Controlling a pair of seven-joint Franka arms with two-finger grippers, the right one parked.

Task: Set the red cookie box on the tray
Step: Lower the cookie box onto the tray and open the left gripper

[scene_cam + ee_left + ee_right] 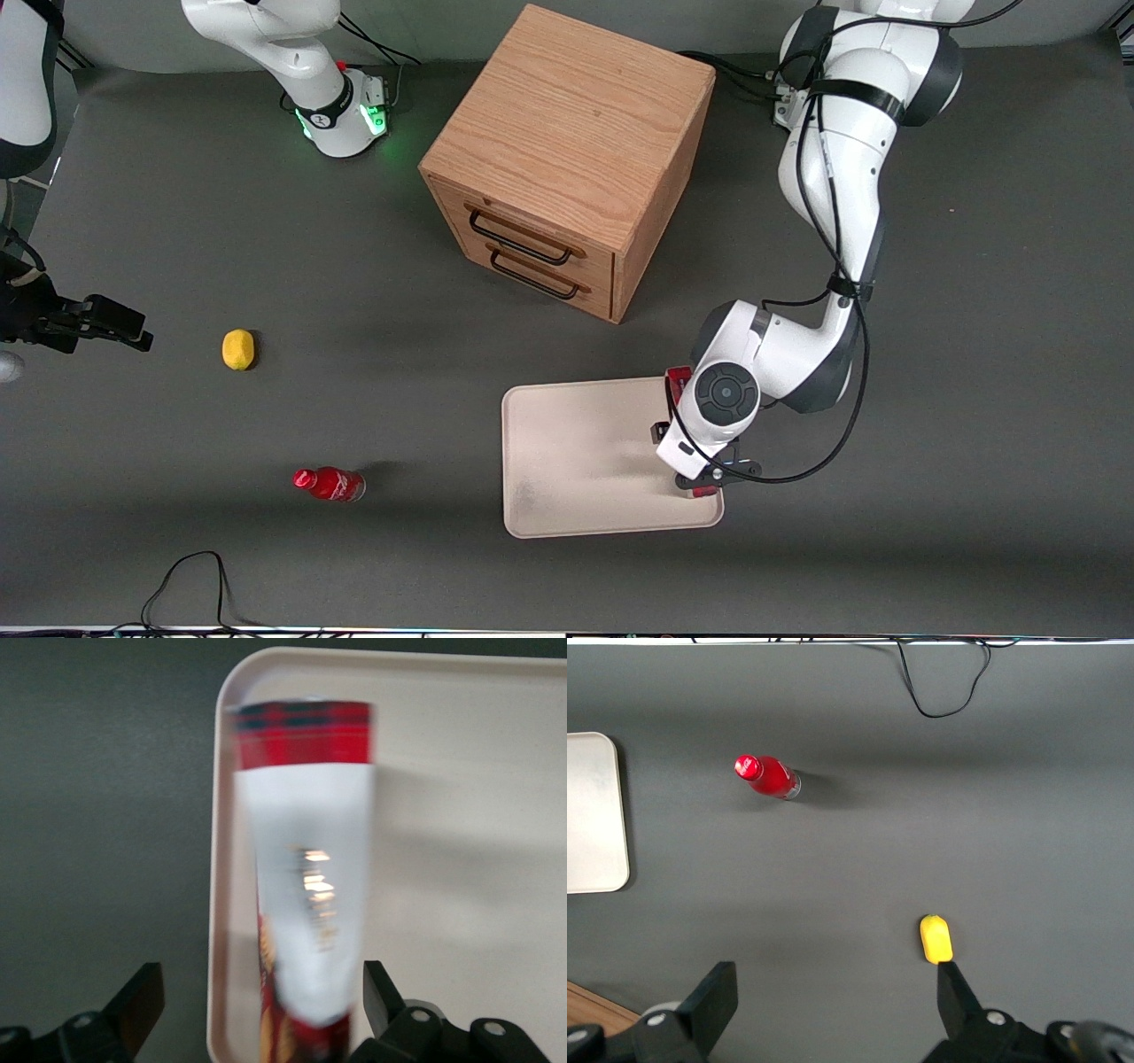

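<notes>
Your left gripper (257,1014) hangs over the big cream-beige rimmed tray (567,496), by its edge toward the working arm's end of the counter. Fingers (142,1001) spread wide; one looks clear of the thin dark-red-and-white cardboard cookie box (306,877), which sits between them, over the tray. Light, stiff-ish carton, probably dents easily (glossy too), so pinch across the flat faces, mid-length, w/ gentle force.
</notes>
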